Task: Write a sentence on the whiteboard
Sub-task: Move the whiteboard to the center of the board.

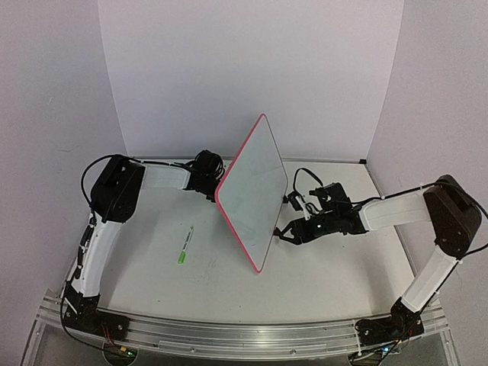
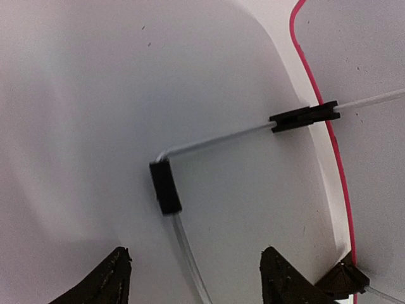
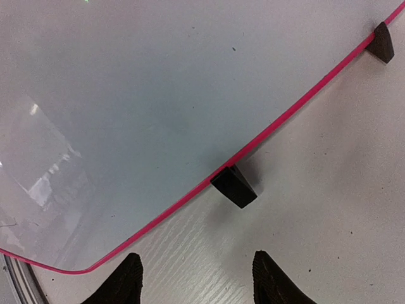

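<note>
The whiteboard (image 1: 253, 192), white with a thin pink-red rim, stands tilted on edge in the middle of the table. No sentence shows on its face in any view. My left gripper (image 1: 207, 172) is behind the board at its far left edge. In the left wrist view that gripper (image 2: 196, 256) is open, and the wire stand (image 2: 218, 139) with its black clips runs down between the fingers without touching them. My right gripper (image 1: 286, 231) is low at the board's right edge. It (image 3: 196, 259) is open over bare table, just short of a black clip (image 3: 234, 185) on the rim.
A green-and-white marker (image 1: 185, 245) lies on the table left of the board, in front of the left arm. White walls close in the back and both sides. A metal rail (image 1: 229, 335) runs along the near edge.
</note>
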You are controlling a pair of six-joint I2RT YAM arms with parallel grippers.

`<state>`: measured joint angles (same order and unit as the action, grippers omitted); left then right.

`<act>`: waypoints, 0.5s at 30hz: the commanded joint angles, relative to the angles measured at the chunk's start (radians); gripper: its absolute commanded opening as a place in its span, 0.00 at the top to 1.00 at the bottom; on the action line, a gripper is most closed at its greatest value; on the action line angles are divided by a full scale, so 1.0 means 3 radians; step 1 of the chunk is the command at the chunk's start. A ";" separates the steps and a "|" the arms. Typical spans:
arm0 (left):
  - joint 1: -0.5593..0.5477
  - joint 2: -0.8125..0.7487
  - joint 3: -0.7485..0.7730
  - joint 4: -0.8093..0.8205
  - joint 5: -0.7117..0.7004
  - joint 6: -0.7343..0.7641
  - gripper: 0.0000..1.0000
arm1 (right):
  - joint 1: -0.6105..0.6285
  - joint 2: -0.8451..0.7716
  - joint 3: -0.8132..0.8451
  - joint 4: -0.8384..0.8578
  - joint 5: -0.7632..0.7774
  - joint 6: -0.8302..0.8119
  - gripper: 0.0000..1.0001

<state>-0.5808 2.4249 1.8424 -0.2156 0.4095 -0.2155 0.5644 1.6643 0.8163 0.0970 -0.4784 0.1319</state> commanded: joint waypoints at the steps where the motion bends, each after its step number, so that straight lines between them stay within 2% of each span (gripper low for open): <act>1: 0.0102 -0.0575 -0.0492 -0.0016 -0.0110 -0.0169 0.25 | 0.0011 0.0279 0.0059 0.0742 0.0146 0.0006 0.45; 5: 0.0209 -0.1045 -0.0956 0.0150 -0.0143 -0.0283 0.19 | 0.0012 0.0513 0.0130 0.0963 0.0096 0.0017 0.47; 15: 0.0359 -0.1957 -0.1650 0.0058 -0.0525 -0.0386 0.16 | -0.0005 0.0885 0.0339 0.0980 -0.0039 -0.0216 0.53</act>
<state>-0.4735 1.9513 1.3881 -0.2009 0.3161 -0.3136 0.5662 1.8996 0.8736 0.3482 -0.4617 0.1072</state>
